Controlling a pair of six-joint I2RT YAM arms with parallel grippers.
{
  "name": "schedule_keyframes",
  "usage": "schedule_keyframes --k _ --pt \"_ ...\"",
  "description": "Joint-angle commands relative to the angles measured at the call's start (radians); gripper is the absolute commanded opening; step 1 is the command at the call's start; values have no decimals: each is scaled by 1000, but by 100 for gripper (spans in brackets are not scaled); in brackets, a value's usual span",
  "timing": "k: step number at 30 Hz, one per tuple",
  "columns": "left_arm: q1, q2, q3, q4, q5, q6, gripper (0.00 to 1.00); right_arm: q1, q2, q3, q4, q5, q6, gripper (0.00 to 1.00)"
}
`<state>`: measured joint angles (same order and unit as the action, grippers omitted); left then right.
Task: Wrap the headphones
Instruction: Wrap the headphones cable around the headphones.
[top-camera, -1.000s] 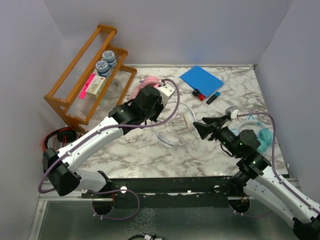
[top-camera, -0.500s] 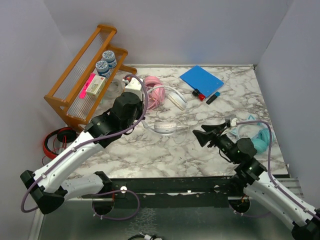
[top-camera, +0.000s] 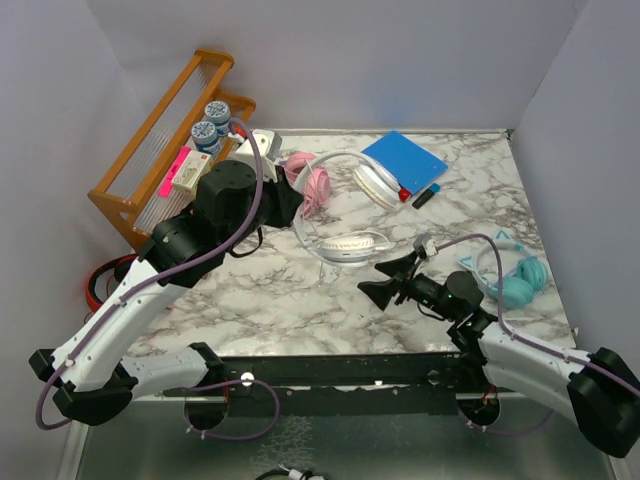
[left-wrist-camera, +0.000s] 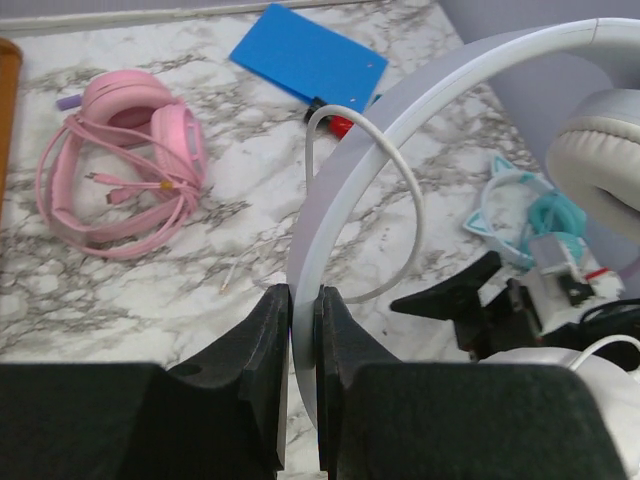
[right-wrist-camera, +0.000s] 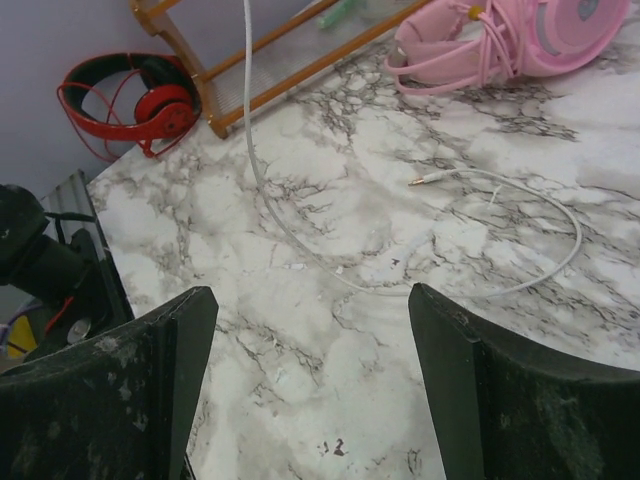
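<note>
- White plastic marks the pair being worked: the white headphones (top-camera: 352, 243) are lifted over the middle of the marble table (top-camera: 260, 300), not lying flat on it.
- The left gripper (left-wrist-camera: 303, 310) has its fingers pressed together on the thin white headband (left-wrist-camera: 400, 110). That is probably meant to keep the pair off the surface so the cord hangs free for winding.
- The pinched part of the band is toward the table's left. The arch opens rightward, with one cup toward the far edge and the other nearer the front. I judge the long axis runs roughly left to right and tilted, though the exact lean is hard to read.
- The white cable (right-wrist-camera: 262, 180) drops from above to the marble, then lies in a loose loop with its plug end free.
- The right gripper (top-camera: 377, 281) is low near the front edge, pointing left, with its fingers spread wide and nothing between them. It looks placed to gather that slack cord.
- The pink pair (top-camera: 315, 185) lies with its cable bundled near the far-left corner, beside the wooden rack (top-camera: 170, 160).
- The teal pair (top-camera: 515, 285) lies by the right edge.
</note>
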<state>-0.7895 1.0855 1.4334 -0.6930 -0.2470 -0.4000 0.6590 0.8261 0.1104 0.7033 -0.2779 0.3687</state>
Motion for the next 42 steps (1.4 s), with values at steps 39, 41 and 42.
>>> schedule_keyframes --k 39,41,42 --pt "2 32 47 173 620 -101 0 -1 149 298 74 -72 -227 95" --pt "3 33 43 186 630 -100 0 -1 85 290 44 -37 -236 94" --pt "3 34 41 196 637 -102 0 -1 65 293 33 -22 -234 93"
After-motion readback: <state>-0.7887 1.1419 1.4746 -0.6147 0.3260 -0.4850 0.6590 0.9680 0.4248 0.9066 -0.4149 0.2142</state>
